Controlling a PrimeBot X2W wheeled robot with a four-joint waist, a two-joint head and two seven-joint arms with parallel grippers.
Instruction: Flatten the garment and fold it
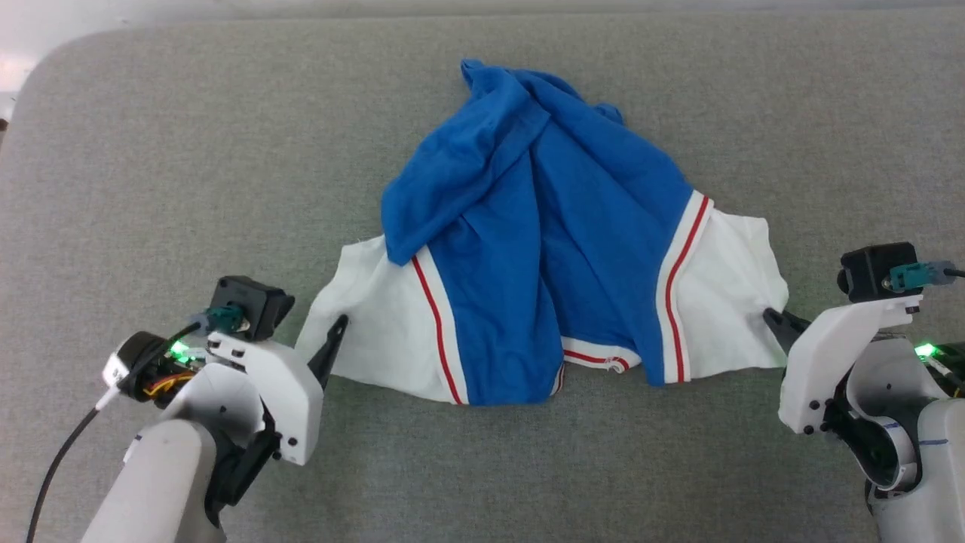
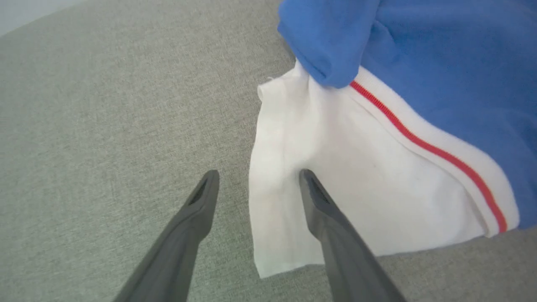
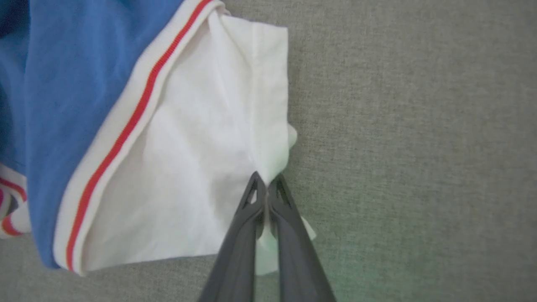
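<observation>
Straddling the outer edge of the garment (image 1: 528, 249) at its left sleeve (image 2: 335, 167), the left gripper (image 2: 258, 178) has jaws apart: one finger over white cloth, the other over the grey fabric surface (image 1: 151, 151); contact with the cloth not discernible. Garment lies crumpled mid-surface between both grippers, blue body bunched and folded over itself toward the far side, white red-striped sleeves spread outward. Right gripper (image 3: 266, 182): jaws together, pinching the outer edge of the right sleeve (image 3: 201, 167).
</observation>
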